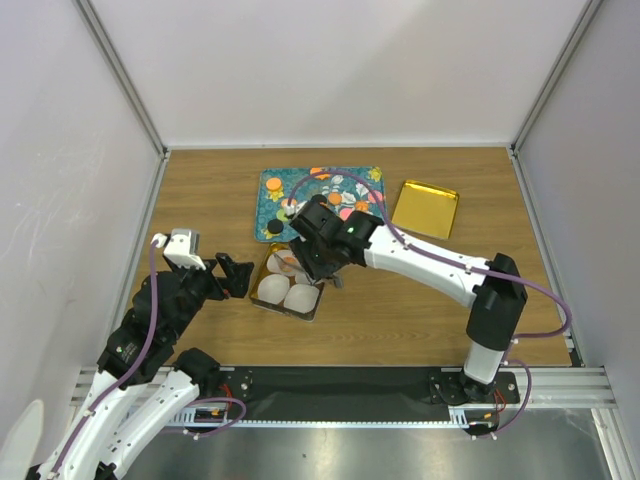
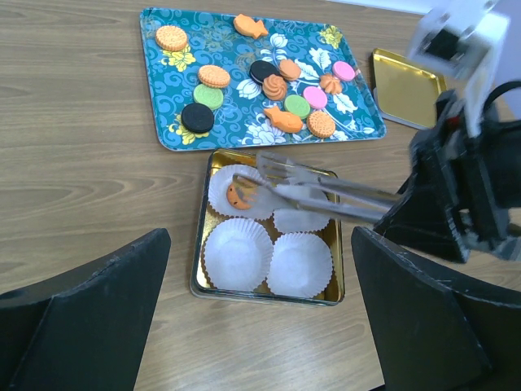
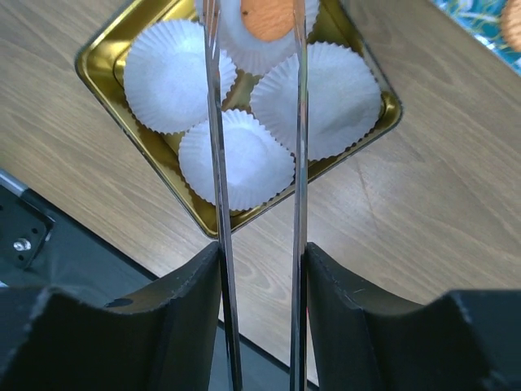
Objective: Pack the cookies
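Cookies, orange, green, pink and dark brown (image 2: 197, 118), lie on the teal flowered tray (image 2: 163, 122), which also shows in the top view (image 1: 272, 195). A gold tin (image 2: 199, 269) in front of it holds several white paper cups (image 2: 236, 254). My right gripper (image 3: 262, 252) holds metal tongs (image 3: 216, 163), which reach over the tin's far-left cup. An orange cookie (image 3: 269, 18) sits between the tong tips in that cup (image 2: 238, 195). I cannot tell whether the tips pinch it. My left gripper (image 2: 260, 236) is open and empty, just left of the tin.
A gold tin lid (image 1: 425, 208) lies right of the tray, also seen in the left wrist view (image 2: 403, 85). The right arm (image 1: 430, 262) stretches across the table's middle. White walls enclose the table on three sides.
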Robot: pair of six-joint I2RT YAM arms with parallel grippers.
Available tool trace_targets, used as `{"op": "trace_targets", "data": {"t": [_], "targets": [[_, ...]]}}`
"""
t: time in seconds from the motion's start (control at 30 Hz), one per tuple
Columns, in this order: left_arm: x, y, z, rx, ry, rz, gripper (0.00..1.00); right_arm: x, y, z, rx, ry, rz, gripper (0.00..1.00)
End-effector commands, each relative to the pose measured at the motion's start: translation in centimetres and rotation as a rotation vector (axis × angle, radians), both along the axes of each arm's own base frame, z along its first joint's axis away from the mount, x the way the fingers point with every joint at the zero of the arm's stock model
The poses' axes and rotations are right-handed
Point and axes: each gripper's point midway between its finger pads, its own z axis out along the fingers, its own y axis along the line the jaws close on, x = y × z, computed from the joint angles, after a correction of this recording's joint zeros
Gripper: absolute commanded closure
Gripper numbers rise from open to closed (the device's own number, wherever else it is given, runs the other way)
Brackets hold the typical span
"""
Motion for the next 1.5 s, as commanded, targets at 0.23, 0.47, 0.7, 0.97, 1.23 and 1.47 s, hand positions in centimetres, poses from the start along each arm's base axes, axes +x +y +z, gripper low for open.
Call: {"op": "trace_targets", "data": {"t": [0.23, 0.47, 0.7, 0.97, 1.23, 1.47], "targets": [[0.3, 0.1, 0.3, 0.008, -0.019, 0.004, 0.00, 6.1, -5.5, 5.7, 0.141, -0.085, -0.176, 0.53], [0.3, 0.1, 0.2, 0.009, -0.018, 0.004, 0.00, 8.6, -6.8, 2.8, 0.115, -0.041, -0.209, 0.54], [0.4, 0.1, 0.3, 0.009, -0.018, 0.007, 0.00, 9.4, -7.0, -0.5, 0.065, 0.001, -0.213, 0.55], [0.3, 0.1, 0.2, 0.010, -0.017, 0.007, 0.00, 10.0, -7.2, -2.0, 0.025, 0.007, -0.225, 0.55], [0.4, 0.1, 0.2, 0.010, -0.017, 0.009, 0.00, 10.3, -7.5, -2.2, -0.028, -0.016, -0.230, 0.55], [0.4, 0.1, 0.3, 0.010, -0.018, 0.009, 0.00, 9.8, -7.6, -1.2, -0.036, -0.041, -0.230, 0.54]]}}
